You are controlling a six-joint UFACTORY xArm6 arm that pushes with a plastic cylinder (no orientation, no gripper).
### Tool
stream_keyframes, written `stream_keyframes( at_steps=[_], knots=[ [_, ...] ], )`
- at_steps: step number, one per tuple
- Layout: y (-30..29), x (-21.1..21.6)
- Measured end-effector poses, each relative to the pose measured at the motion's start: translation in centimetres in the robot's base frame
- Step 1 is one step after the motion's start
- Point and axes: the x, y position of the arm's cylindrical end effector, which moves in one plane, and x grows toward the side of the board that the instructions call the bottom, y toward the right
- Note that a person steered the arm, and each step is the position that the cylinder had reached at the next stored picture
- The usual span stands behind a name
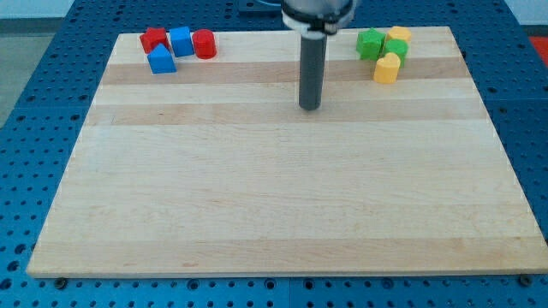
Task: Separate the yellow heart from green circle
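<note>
board (282, 197): pale matt wood | rod (310, 73): dark, smooth

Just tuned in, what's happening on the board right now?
My tip rests on bare wood near the board's top middle, touching no block. The yellow heart sits against the green circle in the cluster at the view's top right, with a green block and another yellow block. Red and blue blocks sit top left.

Yellow heart (387, 68) lying flat at the far right of the board, nearest block of its cluster, green circle (396, 49) just behind it — touching or nearly so, slightly to its right
</note>
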Motion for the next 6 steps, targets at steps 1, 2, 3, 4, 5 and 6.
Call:
stream_keyframes(
  at_steps=[1,2,3,4,5,6],
  knots=[
    [0.7,-3.1],
    [0.7,-3.1],
    [0.7,-3.2],
    [0.9,-4.1],
    [2.5,-5.9],
    [5.3,-6.2]
  ],
)
